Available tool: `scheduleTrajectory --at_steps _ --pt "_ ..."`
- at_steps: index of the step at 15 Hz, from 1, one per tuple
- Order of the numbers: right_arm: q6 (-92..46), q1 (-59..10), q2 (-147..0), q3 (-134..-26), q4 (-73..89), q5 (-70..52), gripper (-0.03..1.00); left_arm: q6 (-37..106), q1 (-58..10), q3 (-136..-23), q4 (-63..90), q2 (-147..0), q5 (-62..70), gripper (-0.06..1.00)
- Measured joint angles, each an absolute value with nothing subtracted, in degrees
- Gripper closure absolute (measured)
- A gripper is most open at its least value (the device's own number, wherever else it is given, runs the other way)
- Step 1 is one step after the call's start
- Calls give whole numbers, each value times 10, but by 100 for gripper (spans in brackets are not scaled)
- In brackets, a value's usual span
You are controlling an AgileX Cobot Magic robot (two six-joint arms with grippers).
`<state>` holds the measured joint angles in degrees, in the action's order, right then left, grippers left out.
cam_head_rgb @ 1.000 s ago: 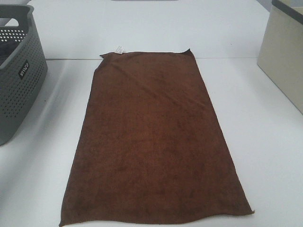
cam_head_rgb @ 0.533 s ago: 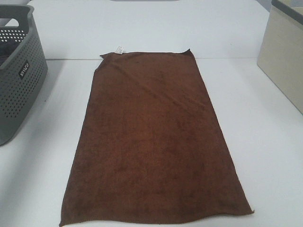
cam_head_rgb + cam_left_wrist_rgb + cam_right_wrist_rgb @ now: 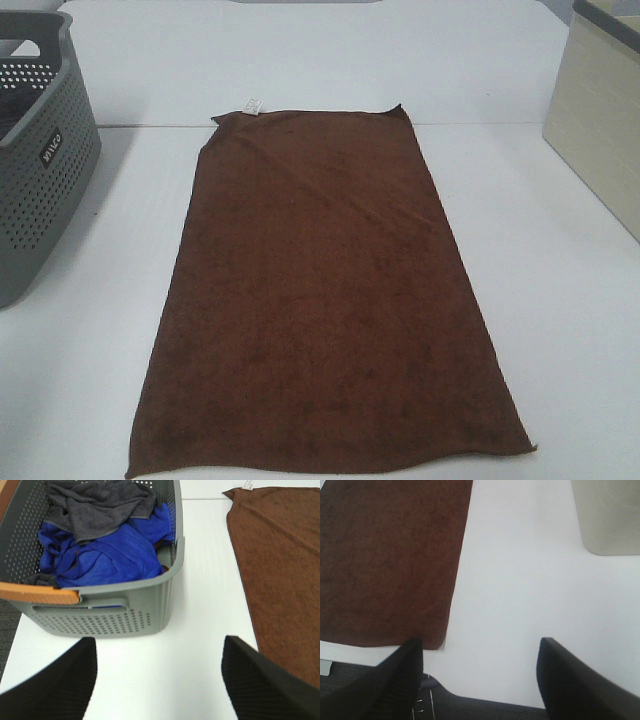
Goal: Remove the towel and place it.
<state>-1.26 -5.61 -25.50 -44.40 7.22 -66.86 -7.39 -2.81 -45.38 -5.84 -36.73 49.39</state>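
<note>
I see towel flat on table, white tag unreadable. Both grippers spread, empty. Basket label illegible, ahead of left.

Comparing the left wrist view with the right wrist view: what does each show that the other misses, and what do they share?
Only the left wrist view shows the grey basket holding blue cloth and grey cloth, plus the towel's white tag and the open left gripper. Only the right wrist view shows the beige bin and the open right gripper. Both show the towel flat on the white table.
</note>
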Motion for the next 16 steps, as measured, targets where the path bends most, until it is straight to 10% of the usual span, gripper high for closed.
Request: scheduleTrajectory --at_steps 8,16 --pt "-29 -56 -17 -307 72 -646 33 -73 -28 -318 -49 -23 594 30" --pt "-42 -56 2 -288 66 -611 33 -7 -28 -285 6 3 606 30"
